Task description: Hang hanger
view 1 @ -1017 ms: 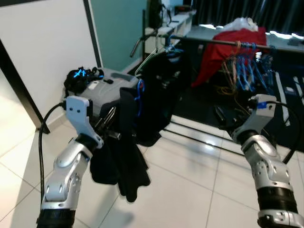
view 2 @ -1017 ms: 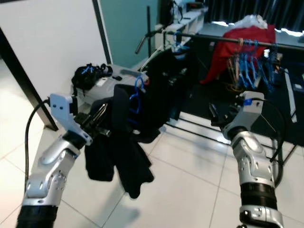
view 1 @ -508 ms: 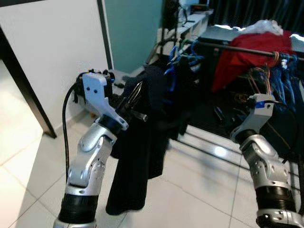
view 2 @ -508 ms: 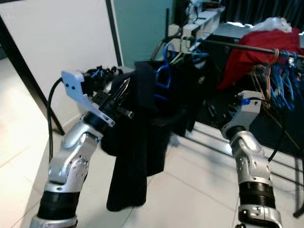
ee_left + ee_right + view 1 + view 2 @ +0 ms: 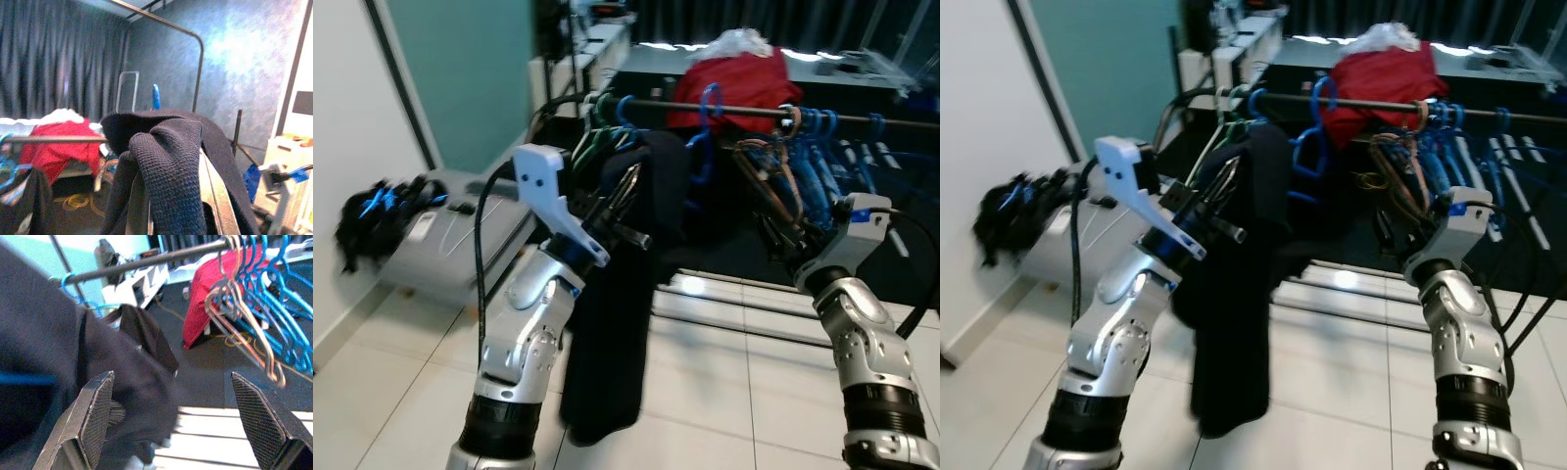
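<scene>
Under the rail (image 5: 744, 111), L gripper (image 5: 625, 201) is raised w/ a black garment (image 5: 622, 323) clamped between its fingers; cloth drapes over them & hangs down nearly to the tiled floor (image 5: 724, 392). Garment sits on a blue hanger (image 5: 705, 132), hook up at the rail but can't tell if it's actually over the bar. Wrist cam: knit fabric (image 5: 171, 166) bunched right on the fingers, blue hook tip (image 5: 155, 96) poking above it.

R gripper (image 5: 178, 426) spread wide, holding nothing, near the dark garment, just below the bunch of empty hangers (image 5: 808, 162) (blue + some wire) further along the rail. Red cloth (image 5: 734, 83) slung behind the bar. Grey bench w/ black bundle (image 5: 377, 211) on top by the wall, well to robot's L.
</scene>
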Tool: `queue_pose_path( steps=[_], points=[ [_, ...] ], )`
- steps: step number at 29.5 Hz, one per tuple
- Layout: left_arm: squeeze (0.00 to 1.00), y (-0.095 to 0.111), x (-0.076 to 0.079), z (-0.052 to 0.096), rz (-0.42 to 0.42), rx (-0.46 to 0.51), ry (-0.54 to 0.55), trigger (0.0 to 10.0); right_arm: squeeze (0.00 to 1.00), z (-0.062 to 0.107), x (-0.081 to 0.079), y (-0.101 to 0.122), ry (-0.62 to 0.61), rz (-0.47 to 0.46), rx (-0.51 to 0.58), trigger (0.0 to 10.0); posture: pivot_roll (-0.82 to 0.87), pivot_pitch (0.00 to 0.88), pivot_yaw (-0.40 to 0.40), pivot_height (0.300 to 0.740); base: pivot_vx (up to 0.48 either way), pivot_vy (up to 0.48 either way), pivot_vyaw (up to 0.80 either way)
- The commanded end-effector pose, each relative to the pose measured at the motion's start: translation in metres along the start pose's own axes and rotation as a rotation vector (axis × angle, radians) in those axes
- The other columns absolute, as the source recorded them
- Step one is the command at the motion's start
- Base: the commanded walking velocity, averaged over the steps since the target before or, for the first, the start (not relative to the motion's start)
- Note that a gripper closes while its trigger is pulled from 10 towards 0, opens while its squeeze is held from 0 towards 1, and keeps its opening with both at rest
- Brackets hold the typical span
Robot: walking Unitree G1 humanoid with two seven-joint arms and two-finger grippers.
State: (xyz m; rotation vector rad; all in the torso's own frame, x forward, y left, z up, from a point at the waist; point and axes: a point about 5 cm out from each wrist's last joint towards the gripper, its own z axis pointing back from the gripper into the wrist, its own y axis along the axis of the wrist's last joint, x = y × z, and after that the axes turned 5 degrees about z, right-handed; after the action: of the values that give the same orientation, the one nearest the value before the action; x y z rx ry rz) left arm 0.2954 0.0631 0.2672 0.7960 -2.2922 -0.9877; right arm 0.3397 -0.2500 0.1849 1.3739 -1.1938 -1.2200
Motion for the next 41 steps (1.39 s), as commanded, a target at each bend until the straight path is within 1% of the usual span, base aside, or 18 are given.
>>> queue_pose_path(
  steps=[1, 5, 6, 8, 10, 17, 19, 20, 22, 25, 26, 27, 31, 41],
  points=[
    [0.00, 0.003, -0.005, 0.002, -0.025, 0.018, 0.035, 10.0, 0.00, -0.001, -0.009, -0.005, 0.023, -0.014, -0.007, 10.0, -0.12, 0.014, 0.016, 0.735, 0.461, 0.000, 0.00],
    [0.00, 0.001, -0.005, 0.002, -0.028, 0.013, 0.053, 10.0, 0.00, -0.001, -0.009, -0.005, 0.023, -0.015, -0.005, 10.0, -0.12, 0.014, 0.018, 0.735, 0.444, 0.000, 0.00],
    [0.00, -0.001, -0.008, 0.001, -0.035, 0.009, 0.086, 10.0, 0.00, -0.001, -0.009, -0.005, 0.023, -0.016, -0.003, 10.0, -0.12, 0.015, 0.021, 0.735, 0.420, 0.000, 0.00],
    [0.00, -0.001, -0.008, 0.001, -0.035, 0.009, 0.086, 10.0, 0.00, -0.001, -0.009, -0.005, 0.023, -0.016, -0.003, 10.0, -0.12, 0.015, 0.021, 0.735, 0.420, 0.000, 0.00],
    [0.00, -0.006, -0.009, 0.001, -0.039, -0.002, 0.128, 10.0, 0.00, 0.000, -0.009, -0.004, 0.021, -0.020, 0.001, 10.0, -0.12, 0.016, 0.024, 0.735, 0.302, 0.000, 0.00],
    [0.00, -0.011, -0.005, 0.000, -0.033, -0.012, 0.131, 10.0, 0.00, 0.000, -0.010, -0.004, 0.020, -0.022, 0.003, 10.0, -0.12, 0.016, 0.026, 0.735, 0.303, 0.000, 0.00],
    [0.00, -0.014, -0.003, 0.000, -0.025, -0.022, 0.129, 10.0, 0.00, 0.000, -0.010, -0.004, 0.020, -0.023, 0.004, 10.0, -0.12, 0.017, 0.026, 0.735, 0.311, 0.000, 0.00],
    [0.00, -0.020, 0.000, 0.001, -0.017, -0.041, 0.134, 10.0, 0.00, 0.000, -0.009, -0.004, 0.020, -0.024, 0.004, 10.0, -0.12, 0.017, 0.026, 0.735, 0.307, 0.000, 0.00],
    [0.00, -0.020, 0.000, 0.001, -0.017, -0.041, 0.134, 10.0, 0.00, 0.000, -0.009, -0.004, 0.020, -0.024, 0.004, 10.0, -0.12, 0.017, 0.026, 0.735, 0.307, 0.000, 0.00],
    [0.00, -0.032, 0.000, 0.004, 0.024, -0.076, 0.205, 10.0, 0.00, 0.000, -0.009, -0.004, 0.020, -0.026, 0.006, 10.0, -0.12, 0.017, 0.027, 0.735, 0.097, 0.000, 0.00],
    [0.00, -0.037, 0.000, 0.006, 0.048, -0.101, 0.203, 10.0, 0.00, 0.000, -0.010, -0.004, 0.020, -0.026, 0.006, 10.0, -0.12, 0.017, 0.027, 0.735, 0.000, 0.000, 0.00],
    [0.00, -0.037, 0.000, 0.006, 0.048, -0.101, 0.203, 10.0, 0.00, 0.000, -0.010, -0.004, 0.020, -0.026, 0.006, 10.0, -0.12, 0.017, 0.027, 0.735, 0.000, 0.000, 0.00],
    [0.00, -0.045, 0.003, 0.010, 0.079, -0.130, 0.197, 10.0, 0.00, 0.000, -0.010, -0.004, 0.020, -0.027, 0.007, 10.0, -0.12, 0.017, 0.027, 0.735, 0.135, -0.366, 0.00],
    [0.00, -0.046, 0.006, 0.010, 0.088, -0.118, 0.198, 10.0, 0.00, 0.001, -0.010, -0.004, 0.024, -0.027, 0.007, 10.0, -0.13, 0.009, 0.027, 0.735, 0.271, -0.394, 0.00]
  ],
)
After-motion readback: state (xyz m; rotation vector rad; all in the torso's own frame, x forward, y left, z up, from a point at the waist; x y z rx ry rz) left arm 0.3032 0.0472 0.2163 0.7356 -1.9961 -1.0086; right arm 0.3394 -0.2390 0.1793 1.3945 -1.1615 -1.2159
